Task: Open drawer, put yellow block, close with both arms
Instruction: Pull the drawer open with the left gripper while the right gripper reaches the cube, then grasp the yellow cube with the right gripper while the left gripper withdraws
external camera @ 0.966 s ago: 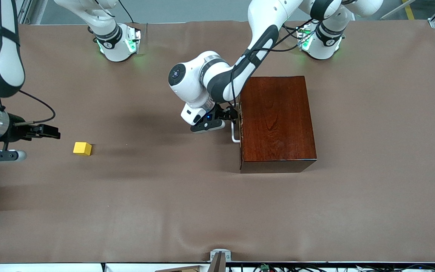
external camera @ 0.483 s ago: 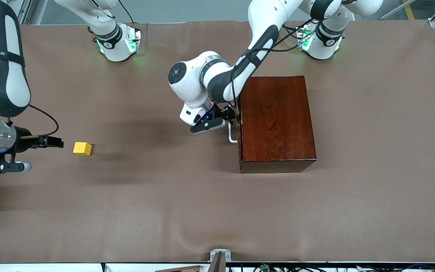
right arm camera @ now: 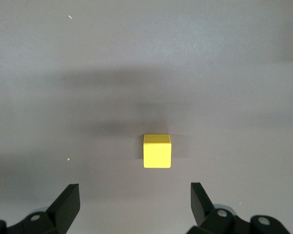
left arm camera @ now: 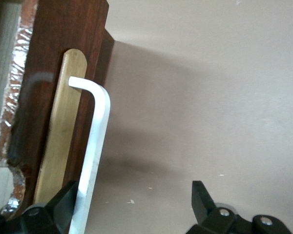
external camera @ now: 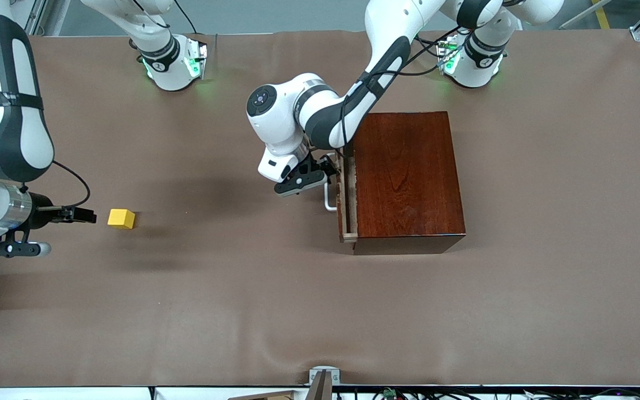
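The dark mahogany box [external camera: 406, 178] stands toward the left arm's end of the table. Its drawer [external camera: 344, 205] is out a little, showing a pale wood strip. My left gripper [external camera: 331, 166] is at the white handle [external camera: 328, 200]. In the left wrist view the left gripper [left arm camera: 134, 191] is open, with the handle bar [left arm camera: 95, 141] just inside one finger, against the drawer front [left arm camera: 83, 48]. The yellow block [external camera: 121, 218] lies toward the right arm's end. My right gripper [external camera: 84, 215] is open and empty, still well above it. In the right wrist view the block [right arm camera: 157, 150] lies ahead of the right gripper [right arm camera: 134, 191].
Brown cloth [external camera: 275, 300] covers the whole table. The two round arm bases [external camera: 173, 64] [external camera: 473, 64] stand at the edge farthest from the front camera. A small metal bracket [external camera: 324, 378] sits at the nearest edge.
The drawer has slid a little out of the box, with the left gripper and handle moving toward the right arm's end. The right gripper has edged closer to the yellow block.
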Available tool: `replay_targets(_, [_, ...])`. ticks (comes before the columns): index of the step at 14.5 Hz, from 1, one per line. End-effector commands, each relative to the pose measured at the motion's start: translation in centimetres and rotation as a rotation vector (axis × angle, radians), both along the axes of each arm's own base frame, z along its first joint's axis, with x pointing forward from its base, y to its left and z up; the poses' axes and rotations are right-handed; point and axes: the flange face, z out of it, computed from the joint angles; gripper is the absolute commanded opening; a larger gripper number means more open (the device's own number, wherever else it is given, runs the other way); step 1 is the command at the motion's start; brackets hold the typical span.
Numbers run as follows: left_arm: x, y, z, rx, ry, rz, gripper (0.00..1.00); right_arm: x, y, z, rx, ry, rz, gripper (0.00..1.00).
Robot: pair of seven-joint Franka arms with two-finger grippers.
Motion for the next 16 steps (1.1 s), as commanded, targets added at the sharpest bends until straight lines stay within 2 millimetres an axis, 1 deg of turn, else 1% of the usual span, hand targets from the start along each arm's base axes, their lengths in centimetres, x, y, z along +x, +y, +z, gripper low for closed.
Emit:
replay_targets(1, [-1.4,-4.9,1.3,-0.261,-0.065,0.012,1.00,0.1,-0.3,-2.5,0.010,-0.003,-0.011,1.00])
replay_targets(3, [-2.1,-5.5,1.3,-0.278,-0.058,-0.007,1.00,-0.2,-0.6,-3.5,0.011,0.006,-0.016,1.00])
replay_targets(7, [-3.3,-6.8,1.5,-0.329,-0.054,-0.039,1.00,-1.5,-1.0,-7.2,0.009,-0.014,-0.027,1.00])
replay_targets(8, [-3.4,-6.9,1.7,-0.333,-0.054,-0.041,1.00,-1.8,-1.1,-7.8,0.009,-0.008,-0.029,1.00])
replay_targets(11, [-3.4,-6.9,2.7,-0.337,-0.061,-0.069,1.00,-2.5,-0.8,-9.3,0.008,-0.015,-0.026,1.00])
replay_targets(13, [-2.9,-6.6,3.1,-0.333,-0.069,-0.081,1.00,-2.9,-1.2,-10.2,0.007,-0.026,-0.034,1.00])
replay_targets(14, [-2.7,-6.5,3.5,-0.330,-0.079,-0.087,1.00,-3.3,-1.9,-10.9,0.006,-0.034,-0.046,1.00])
replay_targets(16, [-2.5,-6.2,3.8,-0.322,-0.080,-0.111,1.00,-4.0,-1.8,-12.1,0.006,-0.040,-0.046,1.00])
